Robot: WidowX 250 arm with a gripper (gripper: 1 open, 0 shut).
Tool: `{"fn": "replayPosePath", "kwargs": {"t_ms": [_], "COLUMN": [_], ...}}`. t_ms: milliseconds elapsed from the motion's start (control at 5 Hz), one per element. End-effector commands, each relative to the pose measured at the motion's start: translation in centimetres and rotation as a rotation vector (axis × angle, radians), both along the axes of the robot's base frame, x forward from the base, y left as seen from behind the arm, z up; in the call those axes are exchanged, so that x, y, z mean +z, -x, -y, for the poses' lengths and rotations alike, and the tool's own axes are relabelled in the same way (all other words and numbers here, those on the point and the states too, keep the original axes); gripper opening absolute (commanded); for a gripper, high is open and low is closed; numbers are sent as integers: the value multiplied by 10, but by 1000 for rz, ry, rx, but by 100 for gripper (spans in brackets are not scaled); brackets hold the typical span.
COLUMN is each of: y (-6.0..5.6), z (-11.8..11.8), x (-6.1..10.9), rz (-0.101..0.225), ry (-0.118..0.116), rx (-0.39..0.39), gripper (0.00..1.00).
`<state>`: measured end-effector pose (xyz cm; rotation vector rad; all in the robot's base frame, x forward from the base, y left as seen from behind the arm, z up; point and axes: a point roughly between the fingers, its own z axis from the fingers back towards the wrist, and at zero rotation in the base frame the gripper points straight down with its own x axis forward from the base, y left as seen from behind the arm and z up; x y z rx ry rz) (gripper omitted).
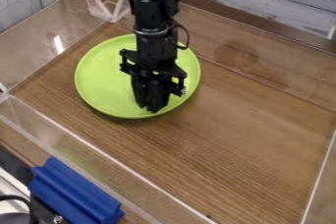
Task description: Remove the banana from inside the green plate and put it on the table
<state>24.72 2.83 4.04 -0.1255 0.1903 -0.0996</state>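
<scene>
The green plate (98, 76) lies on the left middle of the wood-grain table (237, 140). My black gripper (155, 106) points almost straight down into the plate's right half. Its fingers (148, 92) are pressed together, with their tips at the plate's surface. I see a small yellow patch just above and right of them. The banana is mostly hidden: the arm and fingers cover that part of the plate.
Clear acrylic walls (39, 31) stand around the table's edges. A blue block-like object (73, 198) sits outside the front wall at the lower left. Bare wood stretches to the right of and in front of the plate.
</scene>
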Motion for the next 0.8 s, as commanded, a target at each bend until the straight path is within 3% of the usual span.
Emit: {"fn": "replayPosePath", "kwargs": {"t_ms": [0, 600], "y": [-5, -4], "z": [2, 9], "x": [18, 24], "rz": [62, 63], "ry": [-13, -11], "rx": [-21, -59], "gripper": [0, 0]}}
